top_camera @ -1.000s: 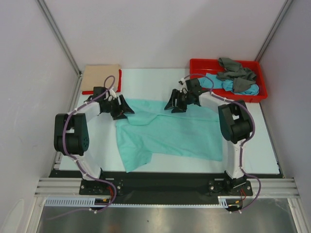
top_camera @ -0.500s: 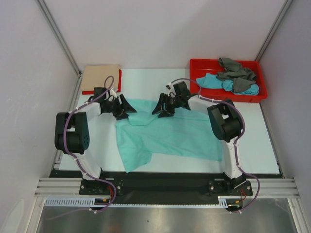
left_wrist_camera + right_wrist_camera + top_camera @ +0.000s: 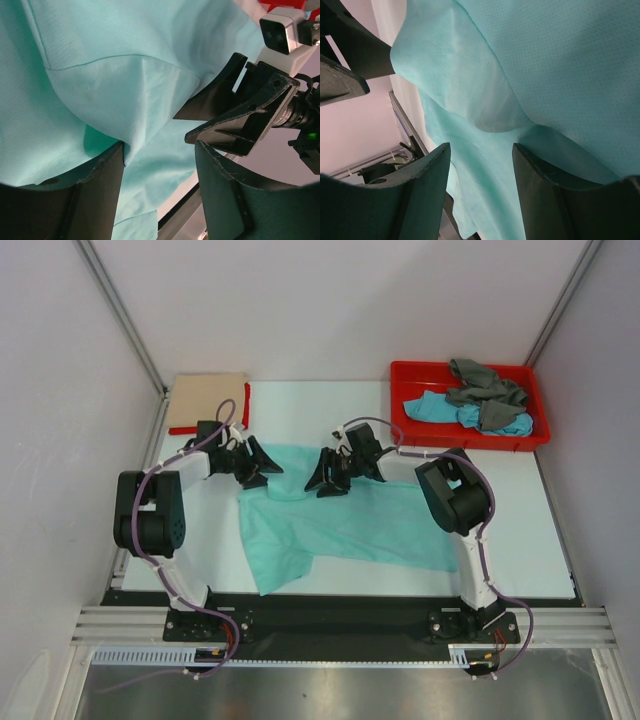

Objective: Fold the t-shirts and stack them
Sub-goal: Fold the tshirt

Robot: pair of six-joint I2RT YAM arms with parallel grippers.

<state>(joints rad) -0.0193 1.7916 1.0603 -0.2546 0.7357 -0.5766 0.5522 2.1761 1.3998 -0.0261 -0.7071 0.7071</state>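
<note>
Mint-green t-shirt (image 3: 350,525) lies spread on the counter (image 3: 300,410), rumpled at its near left corner.

My left tool (image 3: 262,468) and right tool (image 3: 322,478) sit close together over its far edge. Both have their jaws parted and hold nothing. Both wrist views show a raised fold of cloth just beyond the open fingers.

Beige t-shirt (image 3: 205,398) lies folded at the far left, on a red t-shirt (image 3: 243,412).

Grey t-shirt (image 3: 485,385) and turquoise t-shirt (image 3: 440,408) are heaped in the red tray (image 3: 405,375).

Step, as I judge it: taking hold of the mint-green shirt's far edge to start its fold.

Next move calls for lowering both tools onto that ridge and pinching one layer each. The two tools are nearly touching, so they need keeping clear of each other.
</note>
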